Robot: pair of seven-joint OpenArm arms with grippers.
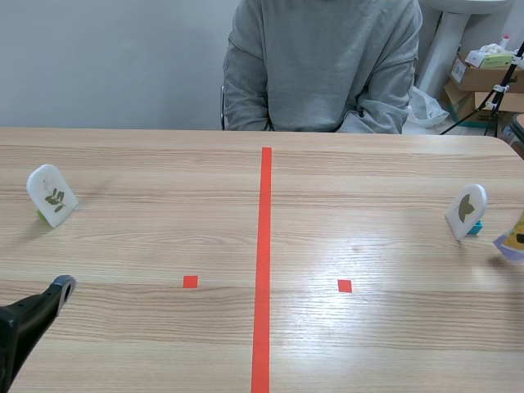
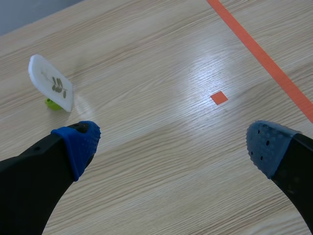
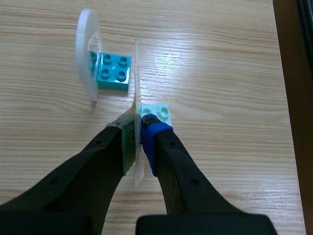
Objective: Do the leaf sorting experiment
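Nearest me, the left jaws sit low at the surface's [image 1: 164, 344] near left corner. They're spread wide, the blue pads [image 2: 78, 144] have hold of nothing, and there's only bare wood between them.

Over at the right edge, the right jaws are clamped tight on a clear leaf card [image 3: 137, 98]. It's seen edge-on, with a yellowish leaf inside and a pale block [image 3: 157, 111] at its foot. Whether that block touches the wood, I can't tell.

Just beyond it, the card on the turquoise block [image 3: 113, 72] stands upright near the right edge. Well apart, near the left edge, the card on the green block [image 1: 51, 195] stands alone, leaning a little. A person in a grey sweatshirt [image 1: 323, 65] sits at the far edge.

My read is that there's one standing card per side, and the held one is headed for the right-hand group but not yet let go. So the sort is under way, with the release still to do. No other cards show, so I can't judge how many remain.
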